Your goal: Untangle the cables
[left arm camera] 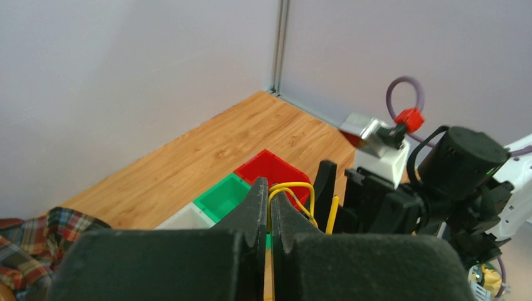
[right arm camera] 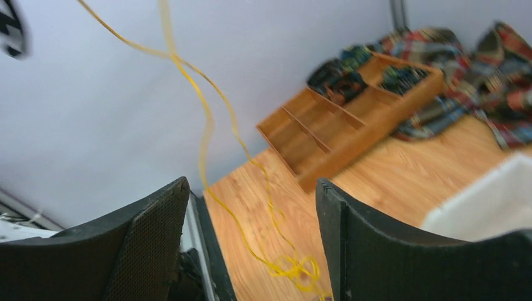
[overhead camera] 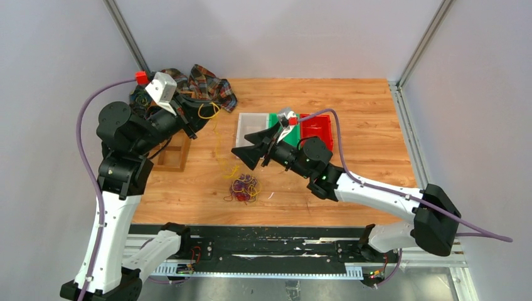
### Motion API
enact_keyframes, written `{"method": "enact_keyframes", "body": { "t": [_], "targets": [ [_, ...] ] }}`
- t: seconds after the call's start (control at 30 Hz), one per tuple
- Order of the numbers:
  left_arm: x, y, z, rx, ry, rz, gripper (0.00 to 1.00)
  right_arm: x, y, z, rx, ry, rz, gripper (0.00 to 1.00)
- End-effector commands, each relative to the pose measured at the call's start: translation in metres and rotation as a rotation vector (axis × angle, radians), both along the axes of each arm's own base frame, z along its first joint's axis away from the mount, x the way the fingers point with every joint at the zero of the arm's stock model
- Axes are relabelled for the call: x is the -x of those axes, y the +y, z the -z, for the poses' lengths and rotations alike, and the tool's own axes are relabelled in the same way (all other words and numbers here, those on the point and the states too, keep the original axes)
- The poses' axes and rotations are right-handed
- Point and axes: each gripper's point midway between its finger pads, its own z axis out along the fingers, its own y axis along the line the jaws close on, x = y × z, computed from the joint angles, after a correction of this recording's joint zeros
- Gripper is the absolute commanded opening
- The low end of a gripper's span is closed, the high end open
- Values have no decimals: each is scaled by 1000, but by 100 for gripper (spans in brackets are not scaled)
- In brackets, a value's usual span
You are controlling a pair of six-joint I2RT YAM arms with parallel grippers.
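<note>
counter [overhead camera: 364, 113]: carries the whole scene; the knot lies toward its near edge, so a hard pull may drag the clump across the wood instead of freeing a strand
plaid cloth [overhead camera: 207, 84]: heaped at the far left, close behind the raised strand; a slack loop swinging back could snag in its folds
wooden tray [overhead camera: 172, 157]: left of the strand; its dividers could catch a dropped loop
right hand [right arm camera: 251, 188]: spread wide and holding nothing; it hovers between the bins [overhead camera: 251, 128] and the clump; the wrist view shows yellow wire through the gap, but whether it lies between the fingers cannot be told; closing here may miss it, or grab two runs at once
left hand [left arm camera: 270, 194]: pressed together, pinching a yellow loop, raised at the far left; wire this thin could slip out under tension
cables [overhead camera: 243, 188]: red, yellow and dark strands knotted on the counter, near front centre; more lifting may tighten the knot
yellow cable [overhead camera: 216, 135]: runs from the left hand down to the clump; the likeliest to slip or snag
</note>
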Motion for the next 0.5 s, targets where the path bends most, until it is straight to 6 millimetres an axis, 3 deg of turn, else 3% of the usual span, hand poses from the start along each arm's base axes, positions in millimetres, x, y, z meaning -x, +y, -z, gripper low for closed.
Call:
{"method": "enact_keyframes", "body": {
  "t": [0.0,0.17,0.47],
  "targets": [
    [-1,8,18,8,69,-59,1,28,10,-69,-96,-143,-147,74],
    [-3,11,37,-8,147,-82,0,40,22,-101,-144,-190,-244,72],
    [-7,26,63,-35,244,-189,1,21,37,-111,-164,-202,-187,70]
  ]
}}
